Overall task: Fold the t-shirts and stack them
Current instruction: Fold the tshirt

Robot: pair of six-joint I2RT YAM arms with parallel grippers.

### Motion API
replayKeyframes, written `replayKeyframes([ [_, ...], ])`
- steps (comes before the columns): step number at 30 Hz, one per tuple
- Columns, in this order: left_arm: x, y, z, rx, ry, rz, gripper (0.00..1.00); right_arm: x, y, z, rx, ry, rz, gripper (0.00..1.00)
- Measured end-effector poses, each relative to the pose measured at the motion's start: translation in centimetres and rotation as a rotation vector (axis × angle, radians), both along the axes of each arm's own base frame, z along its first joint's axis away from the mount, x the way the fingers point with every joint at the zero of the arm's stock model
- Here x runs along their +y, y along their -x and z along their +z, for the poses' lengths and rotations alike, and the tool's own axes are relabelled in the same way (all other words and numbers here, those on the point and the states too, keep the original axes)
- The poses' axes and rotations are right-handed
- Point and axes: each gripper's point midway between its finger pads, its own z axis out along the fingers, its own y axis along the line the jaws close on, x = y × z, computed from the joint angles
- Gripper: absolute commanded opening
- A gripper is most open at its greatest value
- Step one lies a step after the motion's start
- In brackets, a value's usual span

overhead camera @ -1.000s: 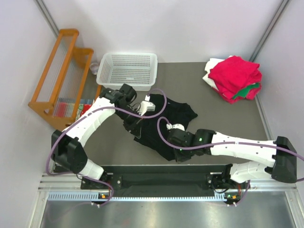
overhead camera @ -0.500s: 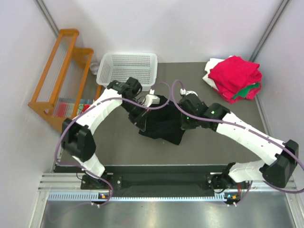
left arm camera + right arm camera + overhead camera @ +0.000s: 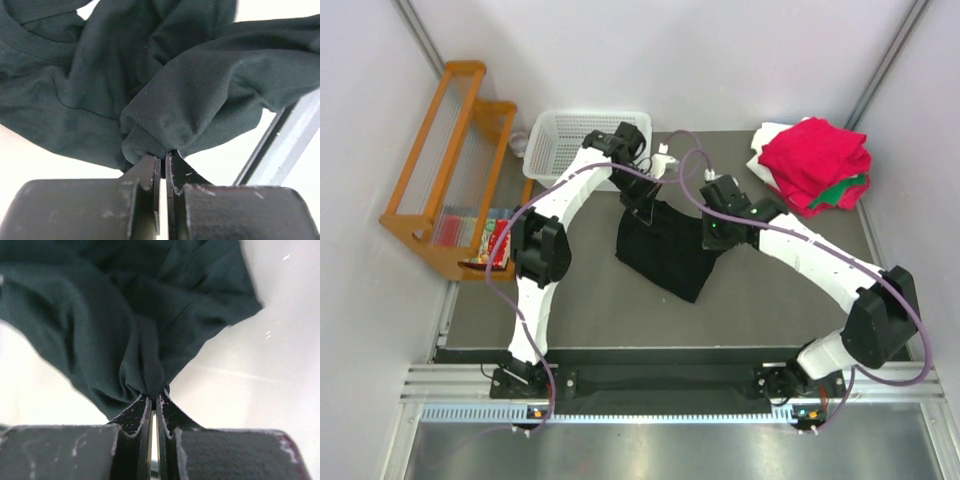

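Note:
The black t-shirt [image 3: 665, 252] hangs in the air over the middle of the table, held up by its top edge. My left gripper [image 3: 645, 205] is shut on its left upper corner, and in the left wrist view the dark cloth [image 3: 165, 90] bunches out of the pinched fingertips [image 3: 163, 159]. On the right upper corner my right gripper [image 3: 705, 222] is shut too; the cloth [image 3: 125, 325] drapes from its tips [image 3: 154, 396]. A stack of folded t-shirts lies at the back right: red [image 3: 815, 160] on top, green [image 3: 848, 190] and white [image 3: 763, 160] beneath.
A white perforated basket [image 3: 585, 145] stands at the back left, close behind the left arm. An orange wooden rack [image 3: 445, 165] leans against the left wall. The grey table [image 3: 780, 300] ends at a black rail in front.
Both grippers have carried the black t-shirt toward the back; it was already held up between them.

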Motion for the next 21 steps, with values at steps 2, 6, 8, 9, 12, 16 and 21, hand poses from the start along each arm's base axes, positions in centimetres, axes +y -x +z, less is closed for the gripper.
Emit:
replayKeyframes([
  [2, 0.1, -0.4, -1.1, 0.015, -0.014, 0.004, 0.0, -0.7, -1.0, -0.2, -0.005, 0.001, -0.023, 0.0],
  [6, 0.3, -0.6, -2.3, 0.029, -0.034, 0.009, 0.04, -2.4, -3.1, -0.9, -0.004, 0.002, -0.079, 0.0],
  [8, 0.4, -0.6, -2.7, 0.03, -0.037, 0.012, 0.24, -2.9, -4.0, -1.9, 0.004, 0.017, -0.095, 0.0],
  [9, 0.4, -0.7, -3.1, 0.03, -0.041, 0.017, 0.37, -3.0, -4.4, -2.6, 0.013, 0.034, -0.103, 0.0],
  [12, 0.8, -0.9, -4.2, 0.03, -0.063, 0.029, 0.51, -3.0, -5.3, -4.9, 0.045, 0.075, -0.109, 0.0],
  [16, 1.7, -2.0, -5.2, 0.014, -0.081, 0.075, 0.48, -2.6, -6.3, -7.6, 0.085, 0.11, -0.112, 0.0],
  [21, 3.4, -4.6, -5.1, -0.021, -0.078, 0.165, 0.51, -2.3, -7.5, -9.0, 0.094, 0.129, -0.118, 0.0],
])
